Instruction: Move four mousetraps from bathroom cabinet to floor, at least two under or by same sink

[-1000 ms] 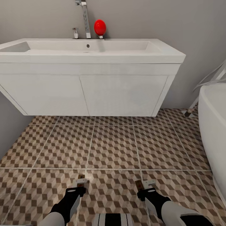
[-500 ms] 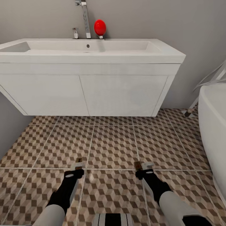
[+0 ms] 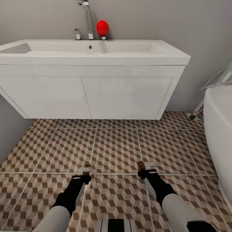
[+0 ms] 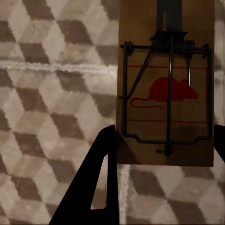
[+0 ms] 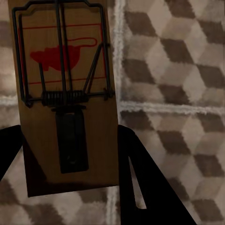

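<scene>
Both grippers hold a mousetrap over the cube-patterned bathroom floor (image 3: 116, 145), in front of the wide white bathroom sink (image 3: 93, 54). My left gripper (image 3: 84, 172) is shut on a wooden mousetrap (image 4: 166, 84) with dark wire and a red mouse mark, and its black fingers (image 4: 101, 178) clamp the board's sides. My right gripper (image 3: 143, 168) is shut on a second mousetrap (image 5: 65, 93) in the same way, one finger (image 5: 136, 178) against its edge. From the head camera, the tips of the boards (image 3: 86, 167) (image 3: 140, 165) stick out ahead of the grippers. The cabinet is in view.
The sink's white cabinet front (image 3: 87, 96) hangs above the tiles with a gap beneath. A tall metallic tap (image 3: 87, 19) and a red egg-shaped object (image 3: 102, 28) stand on its back rim. A white tub (image 3: 219, 135) borders the right side and a grey wall (image 3: 9, 129) the left.
Both arms have reached forward toward the sink, carrying the mousetraps with them. The left gripper has also drifted slightly right. The view itself has not shifted.
</scene>
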